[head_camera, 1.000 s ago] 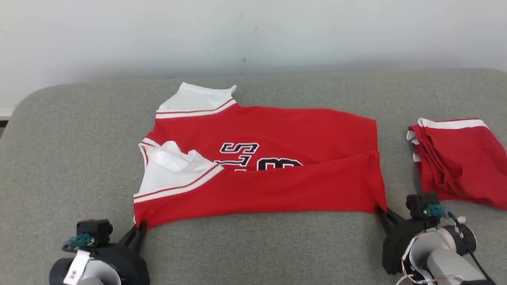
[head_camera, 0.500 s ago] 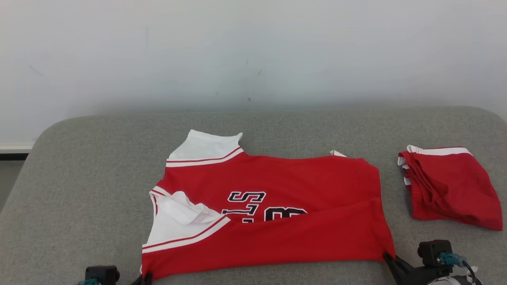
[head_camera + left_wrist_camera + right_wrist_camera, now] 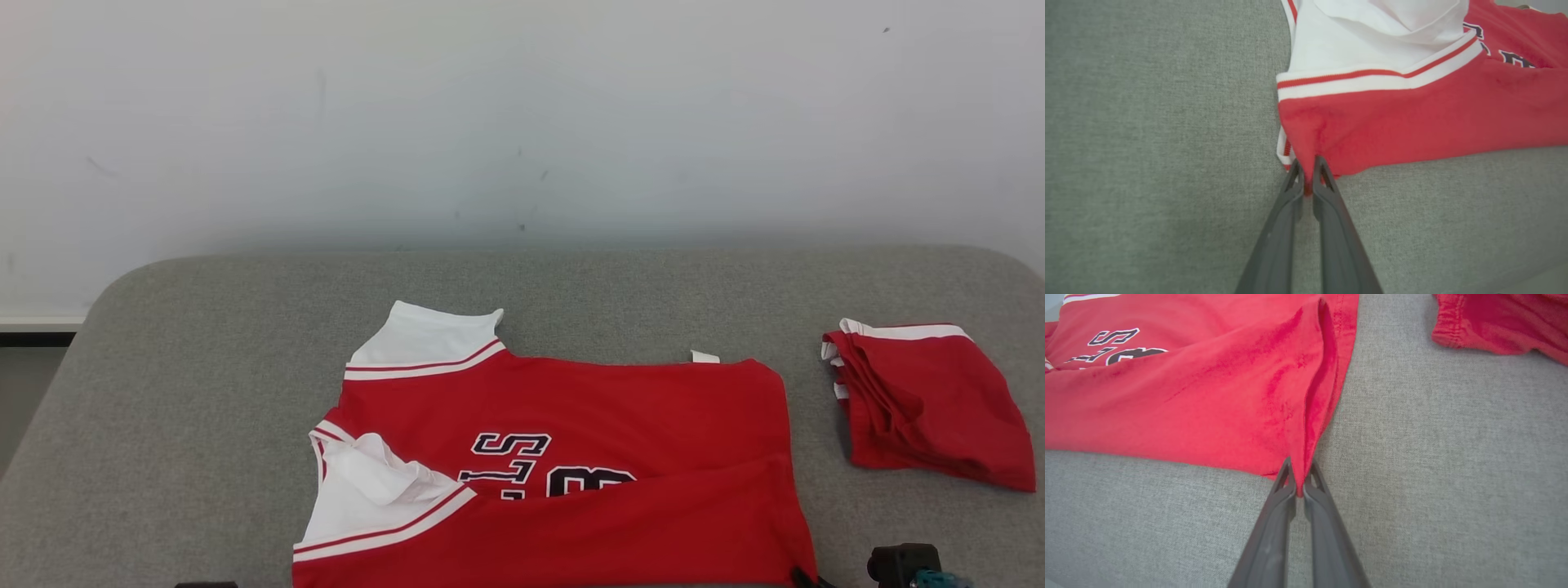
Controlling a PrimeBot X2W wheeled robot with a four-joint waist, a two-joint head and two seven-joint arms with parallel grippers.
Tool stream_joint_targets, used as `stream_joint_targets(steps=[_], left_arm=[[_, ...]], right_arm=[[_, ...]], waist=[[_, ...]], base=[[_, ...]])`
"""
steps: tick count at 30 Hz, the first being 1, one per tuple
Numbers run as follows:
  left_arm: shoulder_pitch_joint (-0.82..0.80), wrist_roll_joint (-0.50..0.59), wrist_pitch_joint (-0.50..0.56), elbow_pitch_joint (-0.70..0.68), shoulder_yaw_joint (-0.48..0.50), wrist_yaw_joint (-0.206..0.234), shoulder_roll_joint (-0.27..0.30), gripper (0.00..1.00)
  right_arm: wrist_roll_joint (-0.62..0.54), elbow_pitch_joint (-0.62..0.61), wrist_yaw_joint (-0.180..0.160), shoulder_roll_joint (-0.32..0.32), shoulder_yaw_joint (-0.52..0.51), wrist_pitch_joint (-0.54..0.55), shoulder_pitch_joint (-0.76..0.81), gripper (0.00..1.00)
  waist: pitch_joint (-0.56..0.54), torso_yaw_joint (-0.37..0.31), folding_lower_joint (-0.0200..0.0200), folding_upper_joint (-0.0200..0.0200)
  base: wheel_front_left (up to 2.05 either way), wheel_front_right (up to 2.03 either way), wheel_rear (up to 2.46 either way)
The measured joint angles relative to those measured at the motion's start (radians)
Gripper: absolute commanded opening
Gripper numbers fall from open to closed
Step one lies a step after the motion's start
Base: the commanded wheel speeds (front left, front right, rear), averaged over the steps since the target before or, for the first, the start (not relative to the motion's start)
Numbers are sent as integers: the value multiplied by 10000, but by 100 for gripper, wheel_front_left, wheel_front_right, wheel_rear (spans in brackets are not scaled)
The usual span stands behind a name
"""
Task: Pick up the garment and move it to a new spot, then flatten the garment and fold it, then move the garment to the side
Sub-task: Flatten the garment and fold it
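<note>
Red, seemingly knit garment (image 3: 620, 400) on woven cushion (image 3: 204, 367).

Red-and-white jersey (image 3: 571, 457), near edge folded over lettering

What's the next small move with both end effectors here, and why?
Probably open both together and let go of the near edge. The left end effector and right end effector are each shut on a near corner of the red jersey, which lies flat on the grey cushion with a flap only partly covering its print.
</note>
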Motion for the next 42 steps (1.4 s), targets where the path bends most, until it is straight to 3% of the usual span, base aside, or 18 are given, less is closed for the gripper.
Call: stream_joint_targets(steps=[36,37,38,39,42], left_arm=[[569,-278,909,-1371,140,458,445,0],[570,-280,955,-1404,142,485,451,36],[576,-291,951,-1446,165,543,453,81],[580,-313,951,-1476,199,546,453,100],[596,-443,953,-1616,311,546,502,100]], right_arm=[[690,-1538,-529,-362,-48,1914,956,0],[690,-1572,-533,-370,-48,1962,955,44],[690,-1605,-566,-380,-50,1988,958,99],[692,-1632,-612,-387,-63,1998,964,100],[792,-1843,-616,-474,-138,2034,993,100]], waist=[[169,39,2,0],[177,39,2,0],[184,38,2,0],[191,38,2,0],[212,39,2,0]], base=[[0,0,0],[0,0,0],[0,0,0],[0,0,0],[0,0,0]])
